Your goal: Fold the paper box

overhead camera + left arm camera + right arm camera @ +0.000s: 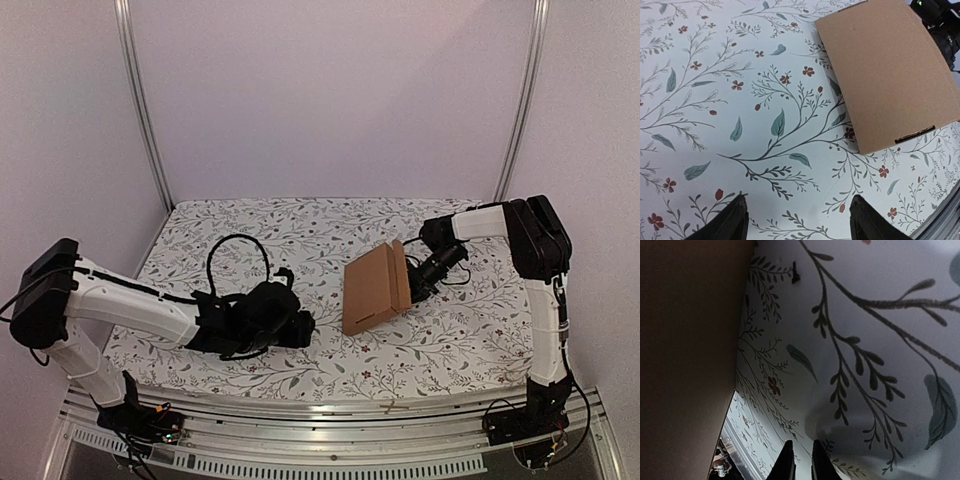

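Left gripper (800,220) hangs low over the table with its two dark fingers (734,221) spread wide apart and nothing between them. From the overhead camera, this gripper (305,328) sits near the middle of the table at the end of a white and black arm that reaches in from the lower left. Beneath it is a white tablecloth (250,230) printed with grey-green leafy twigs and small red flowers.

A brown cardboard box (375,288) lies on the cloth right of centre, a short way from the left gripper and not touching it. It is a thin, plain rectangle, turned at a slight angle to the table edges. The left wrist camera shows the box (890,75) in the upper right of its view, with a short dark slit along its nearer edge.

On the far side of the box, the right gripper (412,288) is just beside the box's right edge; whether it touches the cardboard cannot be told. In the right wrist camera its fingers (785,464) are drawn close together with only a thin gap and nothing held. That same view shows the box (690,365) as a dark brown surface filling the left side, right next to the gripper (802,465).
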You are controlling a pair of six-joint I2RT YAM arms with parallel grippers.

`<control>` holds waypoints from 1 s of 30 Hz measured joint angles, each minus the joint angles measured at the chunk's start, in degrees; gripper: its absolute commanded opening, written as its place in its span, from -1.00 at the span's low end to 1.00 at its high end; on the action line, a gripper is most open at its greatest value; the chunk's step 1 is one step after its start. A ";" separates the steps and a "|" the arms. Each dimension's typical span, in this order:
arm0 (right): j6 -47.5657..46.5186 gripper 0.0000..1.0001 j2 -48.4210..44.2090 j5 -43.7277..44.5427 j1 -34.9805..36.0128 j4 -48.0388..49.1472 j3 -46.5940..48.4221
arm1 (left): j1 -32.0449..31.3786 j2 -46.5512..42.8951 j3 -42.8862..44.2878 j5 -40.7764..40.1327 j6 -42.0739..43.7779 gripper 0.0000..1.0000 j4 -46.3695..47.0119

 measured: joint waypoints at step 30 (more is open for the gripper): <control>-8.07 -0.53 -7.76 -4.83 8.31 0.20 -3.50 | 1.90 19.76 19.23 -0.28 7.89 0.46 -12.83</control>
